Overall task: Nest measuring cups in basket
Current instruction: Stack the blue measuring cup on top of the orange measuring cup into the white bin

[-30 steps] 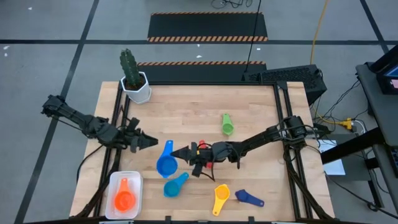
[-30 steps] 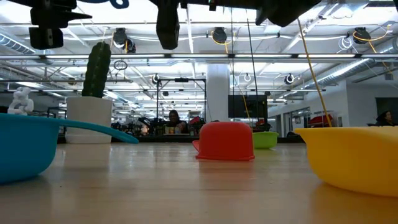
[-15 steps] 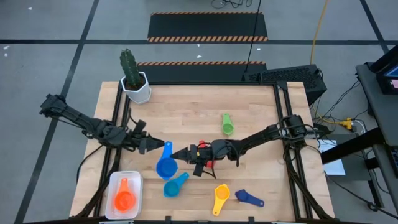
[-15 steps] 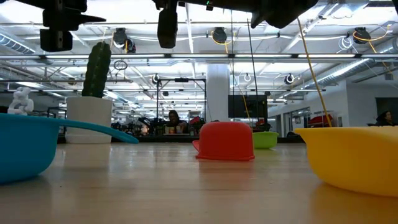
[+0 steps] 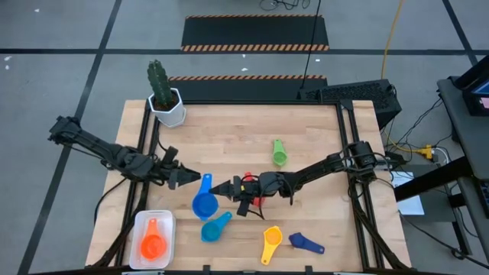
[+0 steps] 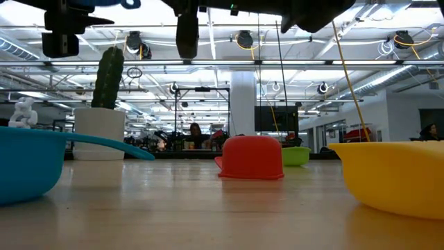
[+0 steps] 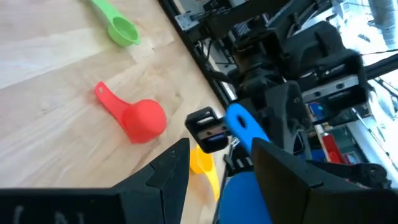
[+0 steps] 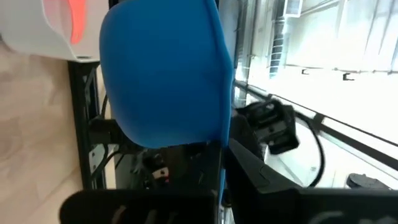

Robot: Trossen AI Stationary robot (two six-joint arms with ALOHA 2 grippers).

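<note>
High view: the right gripper point(image 5: 218, 188) is clamped on the rim of a big bright-blue measuring cup point(image 5: 203, 202) held above mid-table; the left gripper point(image 5: 191, 177), fingers parted, is just short of its handle. The orange cup point(image 5: 153, 244) lies in the basket point(image 5: 168, 221). The red cup is mostly hidden under the right arm.

This is a robotics lab or workshop set in a large industrial hall. A wooden bench top point(image 5: 244, 153) sits in a black metal frame point(image 5: 348, 153) on a grey concrete floor with black-and-yellow hazard-striped mats point(image 5: 256, 32) behind it. Cables, one of them yellow point(image 5: 391, 34), run across the floor to equipment on the right. The low view looks into a tall open space with white ceiling beams, round hanging lights point(image 6: 244, 38), a white pillar point(image 6: 243, 104), and more racks and screens. A person point(image 6: 195, 132), probably seated at a workstation, shows far off, too small to tell more.
</note>
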